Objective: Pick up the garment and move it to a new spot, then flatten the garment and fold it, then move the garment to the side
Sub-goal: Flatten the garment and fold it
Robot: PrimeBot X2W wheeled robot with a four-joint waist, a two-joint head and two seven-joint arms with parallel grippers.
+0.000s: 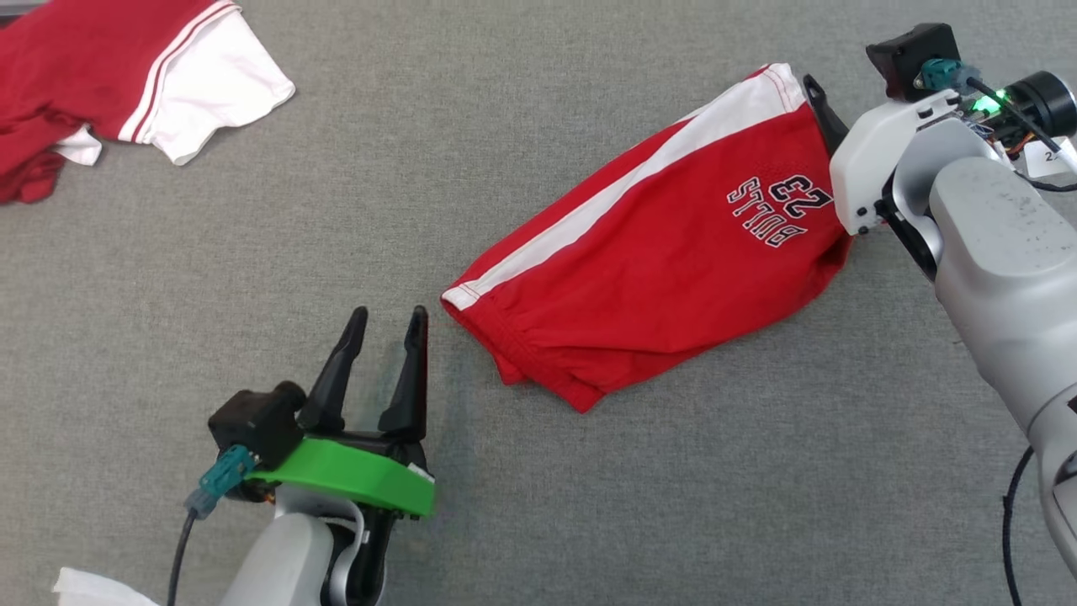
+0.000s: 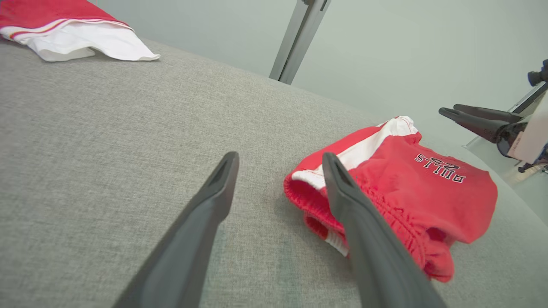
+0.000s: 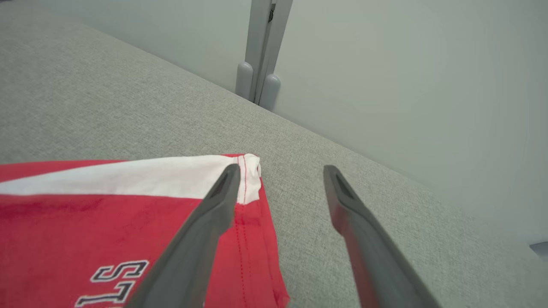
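The garment [image 1: 656, 244] is a pair of red shorts with a white side stripe and dark lettering. It lies folded on the grey cloth table [image 1: 505, 505]. My left gripper [image 1: 389, 313] stands open just left of the waistband end, holding nothing. In the left wrist view its right finger crosses in front of the garment [image 2: 406, 184]. My right gripper [image 1: 820, 101] is open at the hem end. One finger stands over the white hem corner of the garment [image 3: 85, 222] and the other over bare table. The right gripper [image 3: 281, 167] grips nothing.
A second red and white garment [image 1: 143, 76] lies crumpled at the table's far left corner. A white scrap [image 1: 84, 589] shows at the bottom left edge. Behind the table's far edge are a pale wall and a grey post [image 3: 261, 47].
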